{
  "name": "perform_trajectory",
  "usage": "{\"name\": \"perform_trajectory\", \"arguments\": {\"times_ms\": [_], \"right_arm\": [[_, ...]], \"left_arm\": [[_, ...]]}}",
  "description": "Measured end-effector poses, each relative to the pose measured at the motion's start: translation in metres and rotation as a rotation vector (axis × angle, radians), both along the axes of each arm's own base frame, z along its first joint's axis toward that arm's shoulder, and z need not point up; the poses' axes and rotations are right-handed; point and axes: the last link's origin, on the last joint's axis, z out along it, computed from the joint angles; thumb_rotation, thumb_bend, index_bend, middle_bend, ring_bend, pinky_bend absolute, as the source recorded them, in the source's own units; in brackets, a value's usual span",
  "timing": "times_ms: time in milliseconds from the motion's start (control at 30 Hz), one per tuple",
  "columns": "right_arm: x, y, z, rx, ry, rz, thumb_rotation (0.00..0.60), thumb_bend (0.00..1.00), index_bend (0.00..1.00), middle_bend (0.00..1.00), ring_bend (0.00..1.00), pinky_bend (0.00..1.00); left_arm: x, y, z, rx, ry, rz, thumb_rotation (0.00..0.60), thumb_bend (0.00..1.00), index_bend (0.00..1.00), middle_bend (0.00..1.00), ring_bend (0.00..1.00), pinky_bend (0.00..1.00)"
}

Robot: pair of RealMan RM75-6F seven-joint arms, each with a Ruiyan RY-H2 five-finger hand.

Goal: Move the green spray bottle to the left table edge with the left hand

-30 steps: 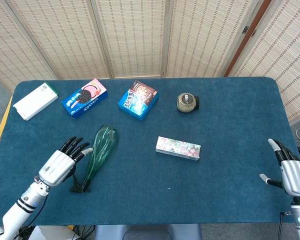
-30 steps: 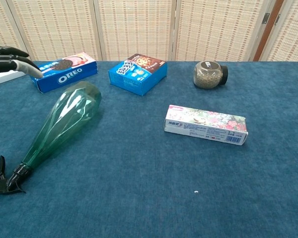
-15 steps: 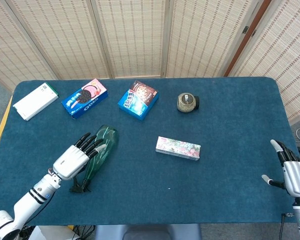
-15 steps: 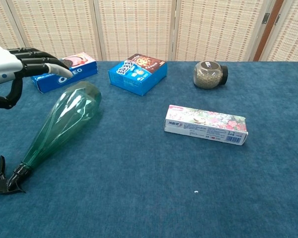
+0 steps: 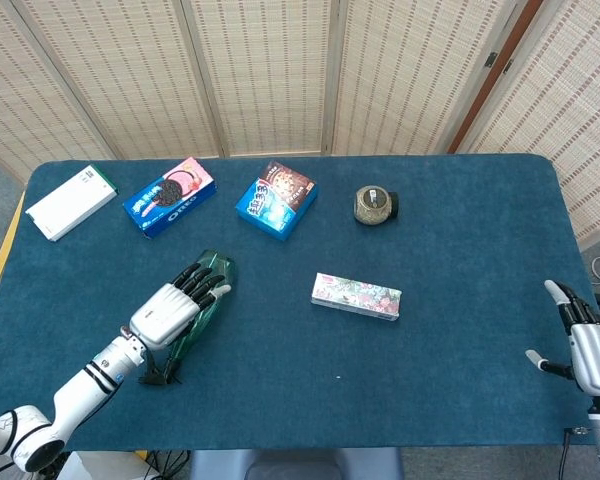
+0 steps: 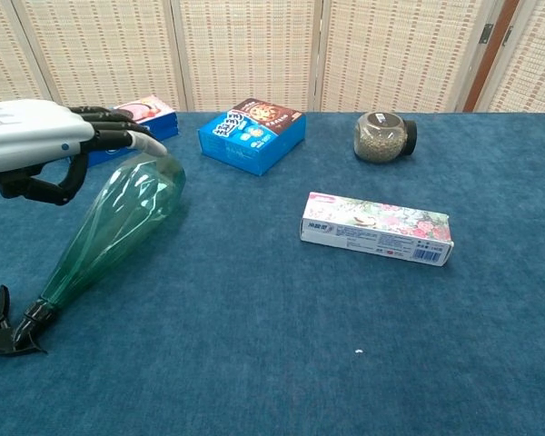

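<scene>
The green spray bottle [image 6: 113, 227] lies on its side on the blue table, its black trigger nozzle [image 6: 7, 331] toward the front edge; in the head view the bottle [image 5: 214, 272] shows partly under the hand. My left hand [image 5: 176, 305] hovers over the bottle's body with fingers spread and holds nothing; the chest view shows that hand [image 6: 45, 150] above the bottle's wide end. My right hand [image 5: 585, 340] stays open at the table's right front corner.
Along the back stand a white box [image 5: 70, 201], an Oreo box [image 5: 169, 195], a blue cookie box [image 5: 276, 199] and a small jar [image 5: 375, 204]. A flowered toothpaste box [image 5: 356, 295] lies mid-table. The left table edge [image 5: 0, 260] is off to the left of the bottle.
My left hand has moved right and forward, from beside the bottle to over its body. The bottle has not moved. The right hand barely shifted.
</scene>
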Motion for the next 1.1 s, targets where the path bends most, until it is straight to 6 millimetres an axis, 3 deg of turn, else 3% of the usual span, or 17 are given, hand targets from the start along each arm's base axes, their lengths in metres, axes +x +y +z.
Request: {"name": "perform_trajectory", "arguments": {"times_ms": [467,1100], "right_arm": [[-0.003,0.002,-0.002,0.011,-0.002,-0.013,0.600,0.00,0.10,0.14,0.21,0.41],[-0.008,0.007,-0.006,0.015,-0.019,-0.025,0.600,0.00,0.10,0.14,0.21,0.41]], "left_arm": [[0.013,0.019,-0.022,-0.038,-0.020,0.037,0.600,1.00,0.10,0.10,0.00,0.00],[0.024,0.027,-0.043,-0.072,0.009,0.009,0.600,1.00,0.14,0.10,0.00,0.00]]}}
